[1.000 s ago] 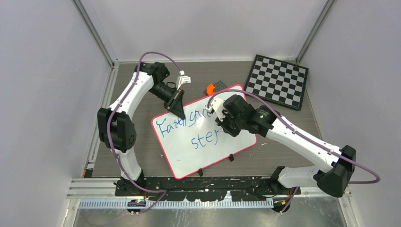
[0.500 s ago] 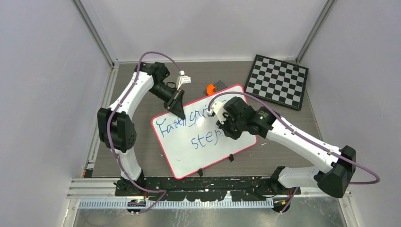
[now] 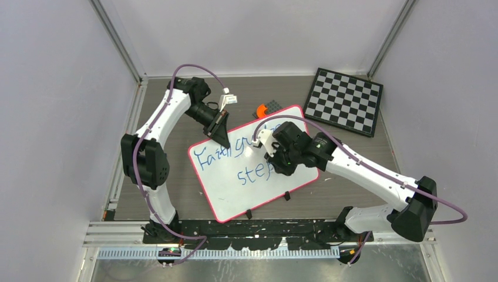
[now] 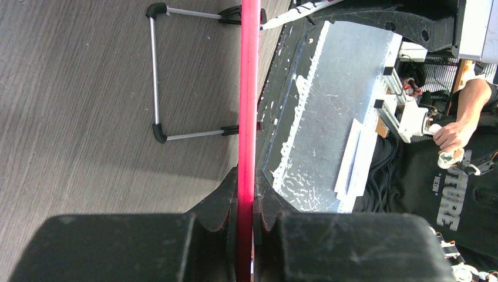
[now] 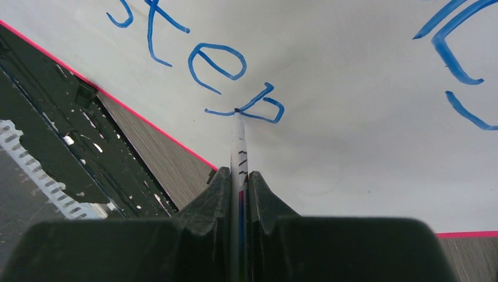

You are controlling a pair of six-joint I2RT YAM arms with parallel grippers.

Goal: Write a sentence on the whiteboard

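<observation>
Right tool (image 5: 239,187), pinching marker (image 5: 238,136); left tool (image 4: 247,202), pinching whiteboard (image 4: 249,88) rim.
Marker tip touches whiteboard at blue sentence (image 5: 216,63), letter "p" of "step".

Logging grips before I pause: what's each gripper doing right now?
Left gripper: shut on the whiteboard, at its rim.
Right gripper: shut on the marker, tip touching the board.

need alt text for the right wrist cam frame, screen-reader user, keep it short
The right gripper is shut on a marker whose tip touches the whiteboard at the p of "step" in the blue sentence. More blue strokes show at upper right; the board's red-pink rim runs along the lower left.
</observation>
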